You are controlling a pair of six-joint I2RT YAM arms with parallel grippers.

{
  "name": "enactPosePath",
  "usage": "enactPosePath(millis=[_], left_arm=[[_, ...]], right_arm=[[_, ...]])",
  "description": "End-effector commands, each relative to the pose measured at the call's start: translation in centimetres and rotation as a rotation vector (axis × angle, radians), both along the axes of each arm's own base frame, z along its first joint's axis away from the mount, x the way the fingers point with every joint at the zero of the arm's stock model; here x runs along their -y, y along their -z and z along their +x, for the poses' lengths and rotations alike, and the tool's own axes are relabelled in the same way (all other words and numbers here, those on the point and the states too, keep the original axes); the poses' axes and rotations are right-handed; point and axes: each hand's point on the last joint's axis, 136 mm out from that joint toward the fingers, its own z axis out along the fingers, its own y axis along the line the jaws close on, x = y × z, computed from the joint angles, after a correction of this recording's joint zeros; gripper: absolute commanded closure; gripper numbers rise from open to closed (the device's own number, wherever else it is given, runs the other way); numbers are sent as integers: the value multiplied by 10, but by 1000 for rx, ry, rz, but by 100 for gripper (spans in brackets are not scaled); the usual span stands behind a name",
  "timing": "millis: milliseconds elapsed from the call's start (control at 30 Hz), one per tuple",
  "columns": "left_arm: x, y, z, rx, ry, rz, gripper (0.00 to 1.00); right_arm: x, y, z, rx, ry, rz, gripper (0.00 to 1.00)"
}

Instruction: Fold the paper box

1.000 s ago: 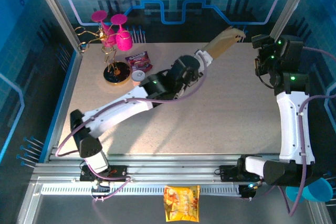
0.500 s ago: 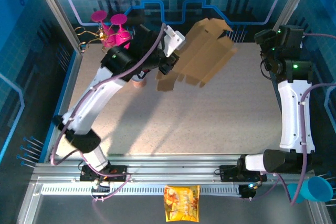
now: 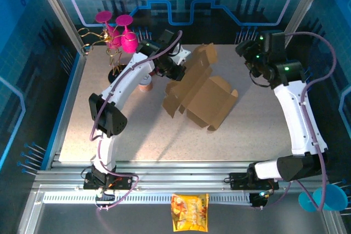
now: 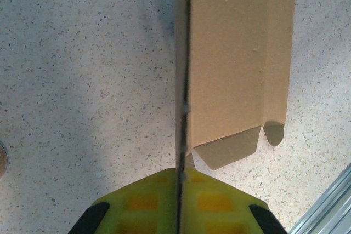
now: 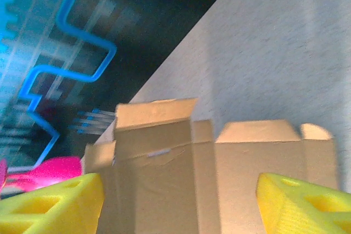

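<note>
1. Table (image 3: 247,130): speckled beige top that takes up the middle of the overhead view. It also lies under the cardboard in the left wrist view (image 4: 82,53), and it appears in the upper right of the right wrist view (image 5: 274,42).

2. Left arm (image 3: 123,89): white, rising from the lower left to the upper centre of the overhead view.

3. Right arm (image 3: 299,113): white, running up the right side and bending left at the top.

4. Paper box (image 3: 200,94): plain brown die-cut sheet with flaps, partly folded.
   - It sits at the centre of the overhead view, slightly above the middle. Its lower panels are on the table and its upper-left part is lifted.
   - In the left wrist view one panel (image 4: 230,64) lies flat at upper right, and another shows edge-on as a thin vertical line.
   - In the right wrist view it fills the lower centre (image 5: 192,173).

5. Left gripper (image 3: 176,68): at the box's upper-left edge. In its own camera the yellow fingers (image 4: 219,206) are clenched on the edge-on cardboard at bottom centre.

6. Right gripper (image 3: 244,53): upper right of the overhead view, apart from the box. It is released: the yellow fingers (image 5: 49,201) stand wide apart at the bottom corners and grasp nothing.

7. Pink cups (image 3: 118,31): on a gold wire stand, upper left.

8. Yellow snack bag (image 3: 190,212): bottom centre, off the table top.

9. Small round item (image 3: 144,86): beside the left arm, left of the box.
</note>
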Motion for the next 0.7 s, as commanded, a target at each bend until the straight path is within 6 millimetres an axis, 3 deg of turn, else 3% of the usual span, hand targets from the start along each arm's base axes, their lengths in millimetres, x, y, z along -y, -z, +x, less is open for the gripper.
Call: enactPosePath(millis=[0,133,300,400,533,667], left_arm=[[4,-16,-1,47,12,-1,100],[10,-13,-4,59,38,19,100],[17,-4,-11,89,77,88,100],[18,-1,-11,127,83,144,100],[24,-2,-11,236,105,231,100],[32,3,-13,314,135,318,100]], right_arm=[[-46,13,9,-23,-103,100,27],[-83,37,17,-87,-144,246,25],[-110,43,29,-127,-179,339,24],[-115,49,28,-181,-163,344,23],[-108,62,24,-243,-76,338,23],[-105,61,26,-241,-49,347,26]])
